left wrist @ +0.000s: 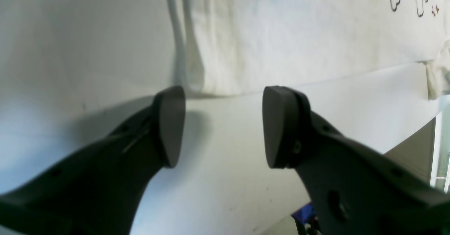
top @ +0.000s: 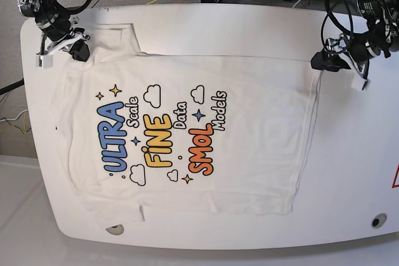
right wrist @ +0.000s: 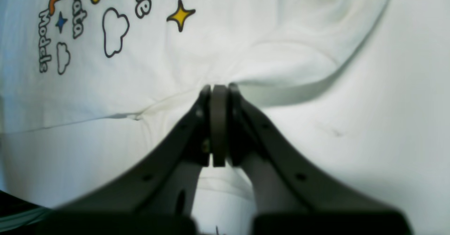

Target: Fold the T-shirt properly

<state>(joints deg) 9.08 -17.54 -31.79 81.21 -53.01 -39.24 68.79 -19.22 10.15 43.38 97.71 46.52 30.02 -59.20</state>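
Spread flat, print up, across the white table [top: 349, 172]: the shirt [top: 187, 135], collar end toward the left of the base view, hem toward the right.

At far left, by the upper sleeve, right claw [top: 76, 51] pinched tight on the shirt, cloth puckering into its tip. Best held firm and low, with no lifting until the other side has its grip, or the cloth will drag crooked.

At far right, by the upper hem corner, left claw [top: 321, 60] gaping wide, nothing in it. Judged step: taking that corner. Worth sliding one pad under the edge, closing on both layers, then raising both ends together, level, so the fold line runs straight along the print.

From the right wrist view: right claw [right wrist: 218, 87] shut, wrinkles fanning from the pinch, a sleeve edge curling off to one side; some of this readable from the base view.

From the left wrist view: left claw [left wrist: 223, 122] with bare table between the pads [left wrist: 170, 126], shirt edge just beyond them, apparently untouched; too small to judge from above.
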